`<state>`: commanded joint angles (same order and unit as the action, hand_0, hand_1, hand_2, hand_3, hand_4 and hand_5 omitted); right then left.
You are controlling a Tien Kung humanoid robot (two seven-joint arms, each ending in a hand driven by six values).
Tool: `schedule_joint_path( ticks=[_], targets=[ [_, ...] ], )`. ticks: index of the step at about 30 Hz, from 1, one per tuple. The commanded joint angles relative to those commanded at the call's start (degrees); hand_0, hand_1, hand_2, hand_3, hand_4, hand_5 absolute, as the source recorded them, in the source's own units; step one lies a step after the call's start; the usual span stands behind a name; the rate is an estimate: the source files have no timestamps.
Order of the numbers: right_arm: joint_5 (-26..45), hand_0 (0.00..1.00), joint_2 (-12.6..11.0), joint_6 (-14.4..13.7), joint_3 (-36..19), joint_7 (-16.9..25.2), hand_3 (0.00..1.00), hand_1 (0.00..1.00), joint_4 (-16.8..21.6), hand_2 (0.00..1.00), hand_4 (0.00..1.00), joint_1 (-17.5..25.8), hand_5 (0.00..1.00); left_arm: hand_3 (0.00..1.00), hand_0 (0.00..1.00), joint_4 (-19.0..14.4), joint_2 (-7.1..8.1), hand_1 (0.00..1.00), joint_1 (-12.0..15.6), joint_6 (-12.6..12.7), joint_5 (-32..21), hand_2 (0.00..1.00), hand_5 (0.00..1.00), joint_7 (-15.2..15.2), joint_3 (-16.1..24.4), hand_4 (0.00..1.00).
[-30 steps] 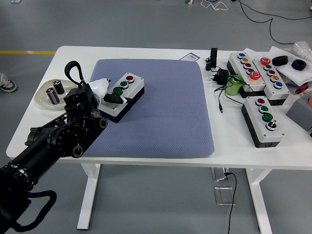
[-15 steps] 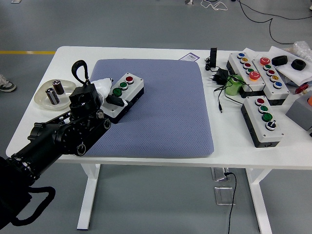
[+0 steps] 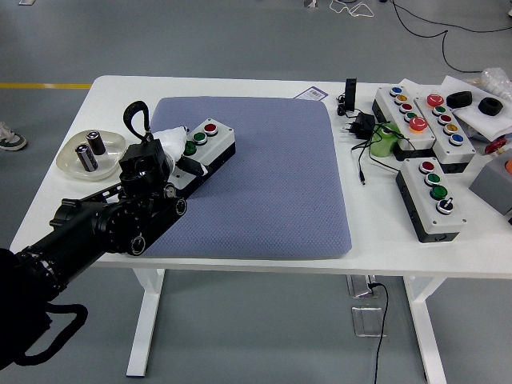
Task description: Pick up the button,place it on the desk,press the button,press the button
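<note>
A white button box [image 3: 211,142] with a red, a green and a further green button lies on the blue-grey mat [image 3: 272,184], near its far left corner. My left hand [image 3: 178,154] sits at the box's near end, white fingers [image 3: 166,136] against its left side and the black thumb over its front edge, closed on it. The box's near part is hidden behind the hand and wrist. My black left arm [image 3: 96,228] reaches in from the lower left. The right arm does not show.
A shallow dish [image 3: 70,166] with two batteries stands left of the mat. At the right are three more button boxes [image 3: 432,198], a black power adapter [image 3: 362,124] with cable, a green object [image 3: 386,140] and black items at the far right corner.
My left arm has moved down and a little right, covering more of the box's near end. The box has hardly moved.
</note>
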<state>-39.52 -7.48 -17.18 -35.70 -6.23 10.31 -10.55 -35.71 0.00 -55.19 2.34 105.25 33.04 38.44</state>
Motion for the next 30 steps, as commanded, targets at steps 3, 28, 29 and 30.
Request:
schedule_joint_path(
  ticks=[3, 28, 29, 30],
  targets=[
    [-0.2, 0.65, 0.0, 0.0, -0.2, 0.0, 0.637, 0.566, 0.0, 0.599, 0.252, 0.0, 0.252, 0.659, 0.44, 0.1, 0.0, 0.417, 0.1, -0.6, 0.3, 0.404, 0.002, -0.7, -0.5, 0.634],
    [-0.9, 0.651, 0.0, -0.1, -1.4, -0.1, 0.638, 0.565, 0.0, 0.597, 0.255, -0.2, 0.252, 0.308, 0.219, -9.3, 0.0, 0.172, 1.3, -3.4, 6.3, 0.163, 0.002, -9.2, 1.5, 0.507],
    [-0.9, 0.651, 0.1, -0.1, -1.4, -0.1, 0.638, 0.565, 0.0, 0.597, 0.255, -0.3, 0.252, 0.308, 0.219, -10.1, 0.0, 0.172, 1.4, -3.5, 6.1, 0.163, 0.002, -10.6, 1.5, 0.507],
    [-0.9, 0.651, 0.1, -0.1, -1.5, -0.1, 0.638, 0.565, 0.0, 0.597, 0.255, -0.3, 0.252, 0.308, 0.219, -11.0, 0.36, 0.172, 1.5, -3.8, 5.5, 0.163, 0.002, -12.7, 1.5, 0.507]
  ],
)
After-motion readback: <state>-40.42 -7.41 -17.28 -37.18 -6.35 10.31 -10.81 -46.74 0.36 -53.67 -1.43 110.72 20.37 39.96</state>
